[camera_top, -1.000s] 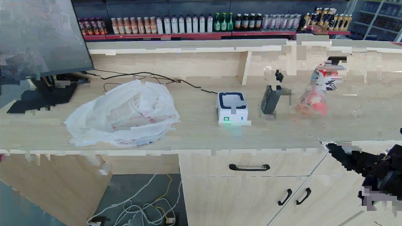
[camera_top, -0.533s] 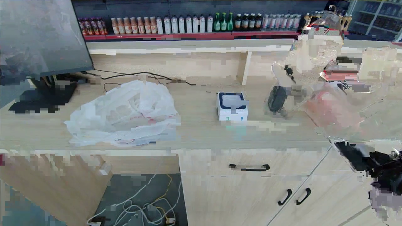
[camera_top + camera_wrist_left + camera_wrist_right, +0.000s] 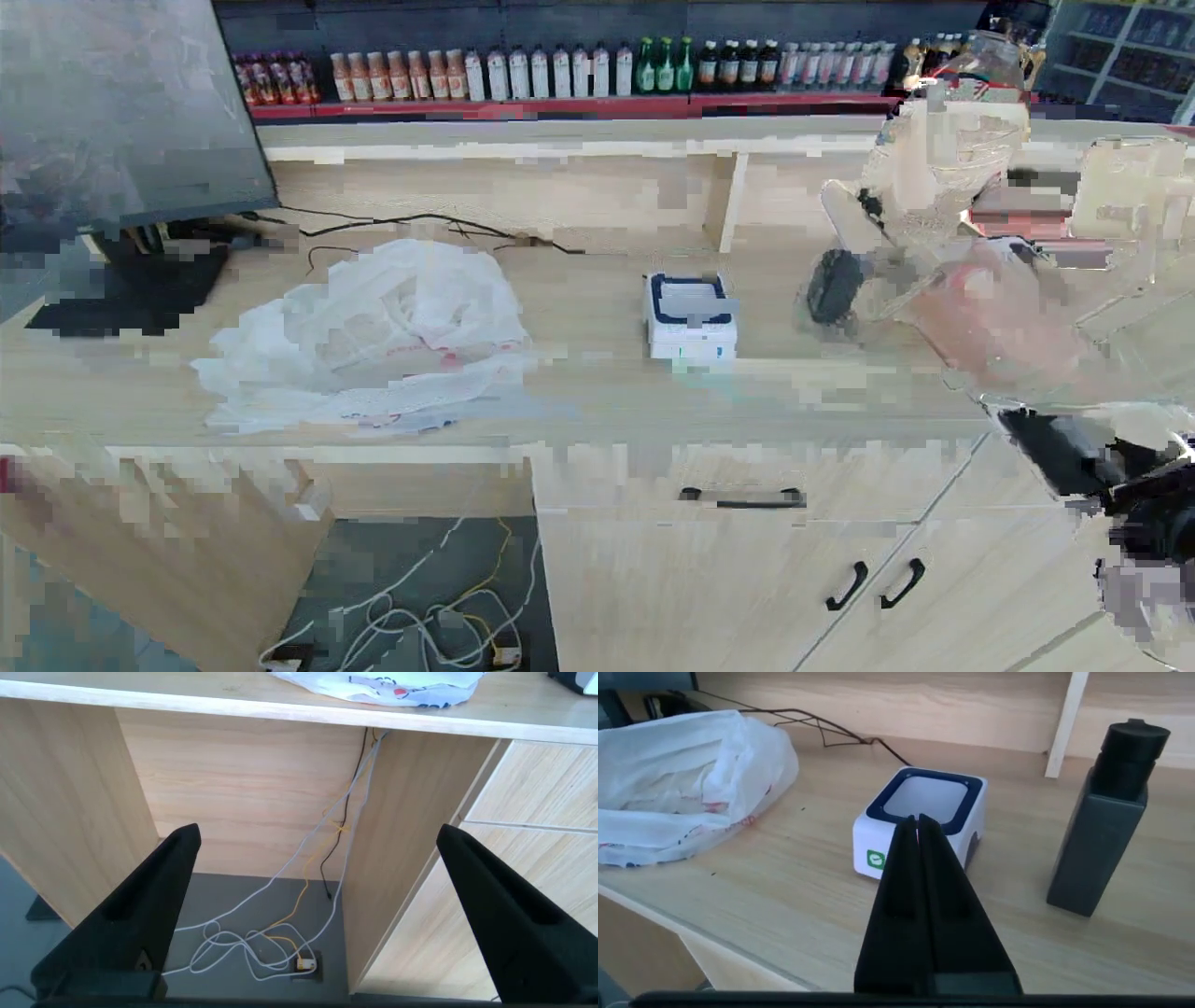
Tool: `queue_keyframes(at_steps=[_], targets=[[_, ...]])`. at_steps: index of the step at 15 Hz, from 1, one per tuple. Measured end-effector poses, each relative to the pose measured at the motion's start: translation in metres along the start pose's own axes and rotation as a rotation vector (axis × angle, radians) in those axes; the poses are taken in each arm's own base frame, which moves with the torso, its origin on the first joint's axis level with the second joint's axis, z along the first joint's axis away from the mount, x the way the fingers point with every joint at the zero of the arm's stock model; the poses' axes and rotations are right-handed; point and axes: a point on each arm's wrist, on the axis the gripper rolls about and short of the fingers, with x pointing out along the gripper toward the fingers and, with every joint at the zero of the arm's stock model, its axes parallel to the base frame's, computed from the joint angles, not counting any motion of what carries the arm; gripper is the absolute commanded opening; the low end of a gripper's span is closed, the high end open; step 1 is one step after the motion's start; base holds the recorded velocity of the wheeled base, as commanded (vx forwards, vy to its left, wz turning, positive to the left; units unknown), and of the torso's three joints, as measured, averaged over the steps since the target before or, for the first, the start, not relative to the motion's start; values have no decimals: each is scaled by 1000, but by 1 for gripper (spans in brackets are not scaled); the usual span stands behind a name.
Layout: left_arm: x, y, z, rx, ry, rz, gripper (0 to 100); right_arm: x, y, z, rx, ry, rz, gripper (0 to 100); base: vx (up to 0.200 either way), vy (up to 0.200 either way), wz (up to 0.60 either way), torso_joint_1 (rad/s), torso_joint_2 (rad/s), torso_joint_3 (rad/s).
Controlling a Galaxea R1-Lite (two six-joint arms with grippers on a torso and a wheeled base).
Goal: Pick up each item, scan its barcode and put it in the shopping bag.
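Hovering my right claw (image 3: 918, 826), pinched empty, before scanner (image 3: 691, 317) | left claw (image 3: 318, 849) wide, empty | bottle (image 3: 1102, 831) beside scanner unbagged; shopping bag (image 3: 373, 336) seems part-filled

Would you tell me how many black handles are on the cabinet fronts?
3: a level drawer handle below the scanner, and lower right, left door handle and right door handle. Others may be hidden.

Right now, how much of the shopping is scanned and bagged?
Done: the shopping bag looks lumpy, so something may be inside; I cannot tell. In hand: nothing; the right gripper is shut and empty by the scanner, the left gripper open below the counter. Left: the dark bottle stands beside the scanner, unbagged.
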Motion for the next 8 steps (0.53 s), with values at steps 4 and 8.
queue_keyframes(at_steps=[4, 8], targets=[[0, 0, 0, 0, 0, 0, 100, 24, -14, -8, -17, -21, -53, 0, 0, 0, 0, 0, 0, 0], [0, 0, 0, 0, 0, 0, 100, 38, -37, -12, -27, -37, -124, 100, 0, 0, 0, 0, 0, 0]])
